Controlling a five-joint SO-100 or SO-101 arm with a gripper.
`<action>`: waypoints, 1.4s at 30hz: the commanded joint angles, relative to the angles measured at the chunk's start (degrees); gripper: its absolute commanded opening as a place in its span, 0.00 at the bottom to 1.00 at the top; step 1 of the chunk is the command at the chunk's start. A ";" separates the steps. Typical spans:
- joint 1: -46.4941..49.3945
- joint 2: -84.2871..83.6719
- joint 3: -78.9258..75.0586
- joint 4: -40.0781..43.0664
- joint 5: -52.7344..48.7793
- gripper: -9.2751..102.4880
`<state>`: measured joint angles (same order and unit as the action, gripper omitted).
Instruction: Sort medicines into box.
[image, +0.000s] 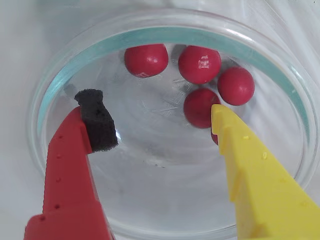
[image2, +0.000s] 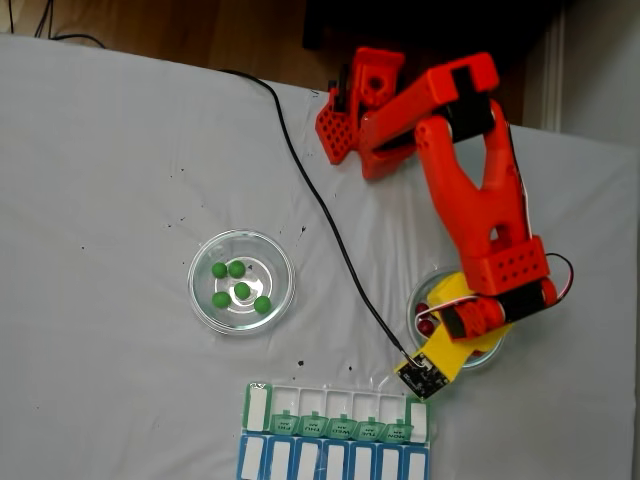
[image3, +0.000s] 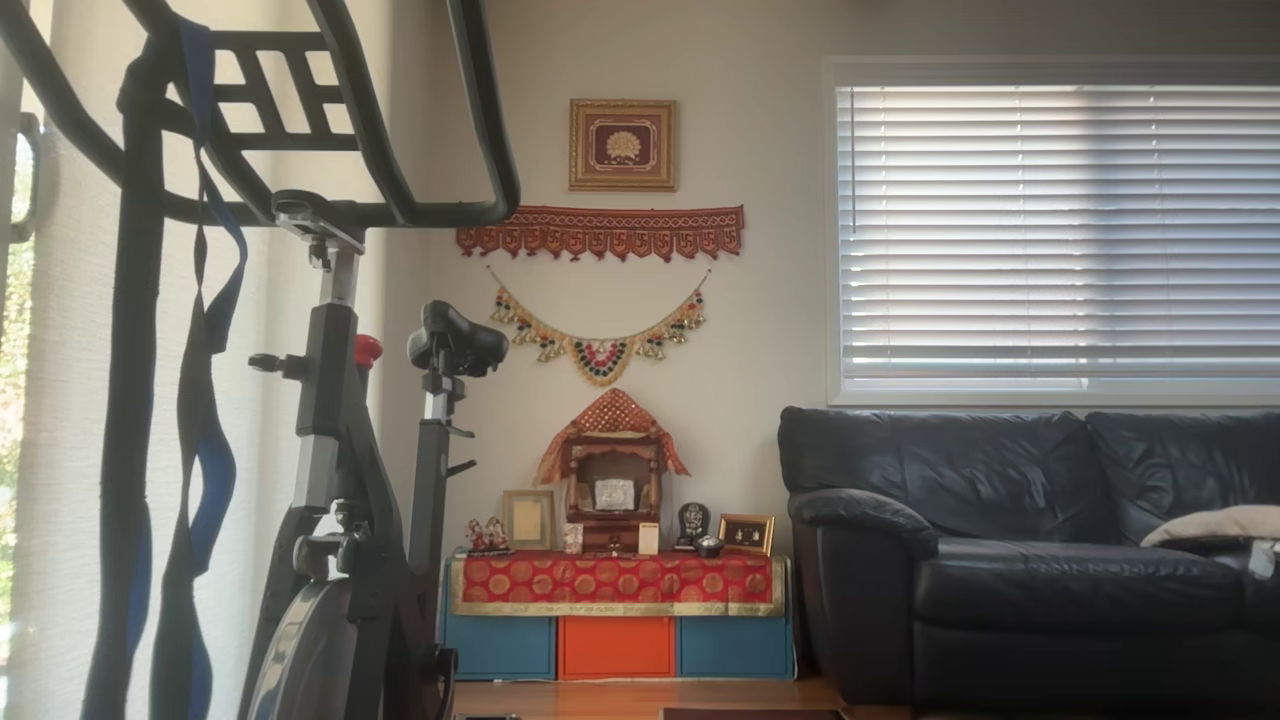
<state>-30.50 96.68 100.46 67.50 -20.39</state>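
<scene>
Arm pose: I see my orange arm (image2: 470, 190) reach from its base at the table's far edge and fold down over the right-hand glass dish (image2: 420, 296) in the fixed view.
Gripper (image: 160, 112): spread wide inside the dish, holding nothing; red finger with black foam pad (image: 97, 122) at left, yellow finger (image: 240, 150) at right, touching a ball.
Red balls (image: 199, 64): I count four clearly, a fifth partly hidden behind the yellow finger.
Green balls (image2: 241, 290): five, in the left dish (image2: 205, 300).
Pill organizer (image2: 335, 435): near table edge, well apart from the green balls.
</scene>
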 joint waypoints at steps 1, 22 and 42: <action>0.18 1.58 -3.52 0.09 0.70 0.41; -2.81 4.39 -5.01 3.78 6.06 0.40; -3.25 3.52 -4.83 1.58 7.03 0.39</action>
<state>-32.96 96.50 99.49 69.87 -13.89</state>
